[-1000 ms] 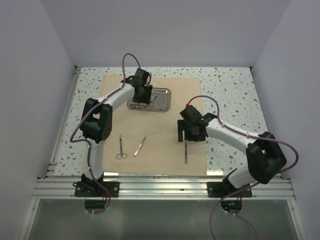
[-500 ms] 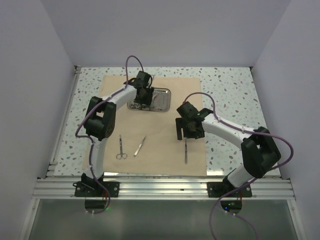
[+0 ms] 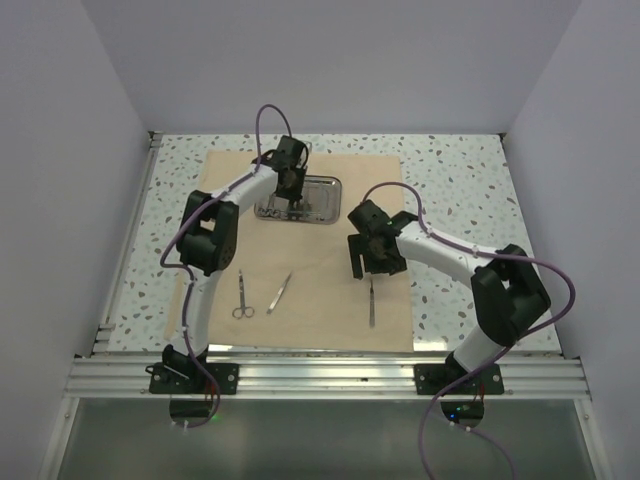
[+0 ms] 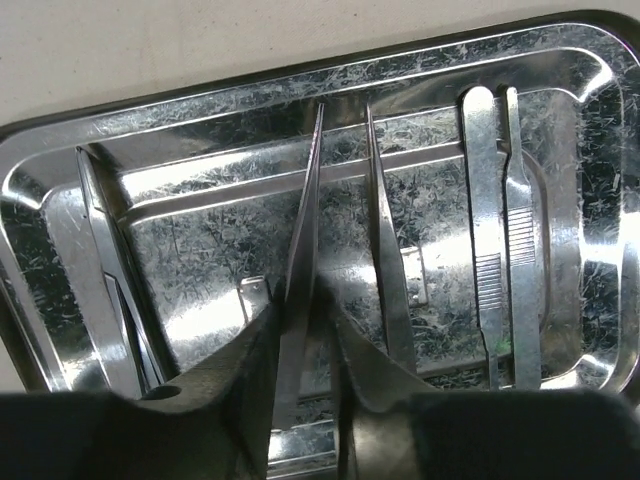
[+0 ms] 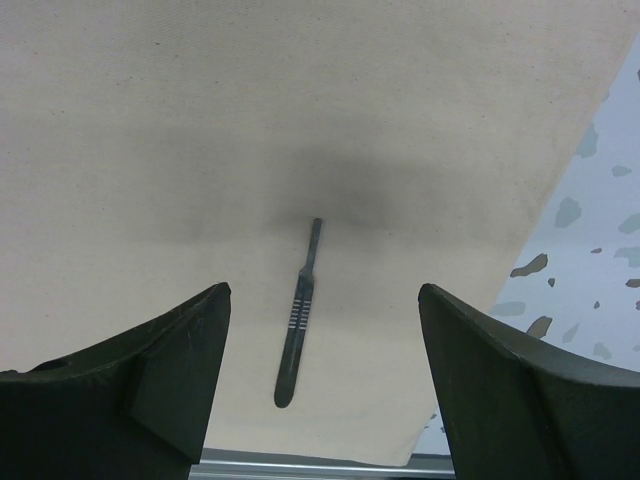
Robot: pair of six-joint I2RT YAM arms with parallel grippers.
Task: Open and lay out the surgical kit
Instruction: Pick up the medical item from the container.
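Note:
The beige cloth wrap [image 3: 320, 270] lies spread flat on the table. The shiny steel tray [image 3: 322, 183] sits at its far end. My left gripper [image 3: 291, 190] is down in the tray [image 4: 560, 60] and shut [image 4: 300, 305] on a thin pointed metal tool [image 4: 308, 200], tweezers by their look. More tools lie in the tray, among them ribbed scalpel handles. My right gripper [image 3: 371, 262] is open and empty [image 5: 325, 290] above the cloth. A scalpel handle [image 5: 297, 330] lies below it [image 3: 371, 303]. Scissors [image 3: 243, 296] and tweezers [image 3: 279, 293] lie on the near left of the cloth.
The cloth's right edge and the speckled tabletop [image 5: 610, 230] show beside my right gripper. A metal rail [image 3: 320, 372] runs along the near table edge. White walls close in the left, back and right.
My left gripper has shifted a little right and farther over the tray. My right gripper has barely moved and is still above the scalpel handle. The tools on the cloth have not moved.

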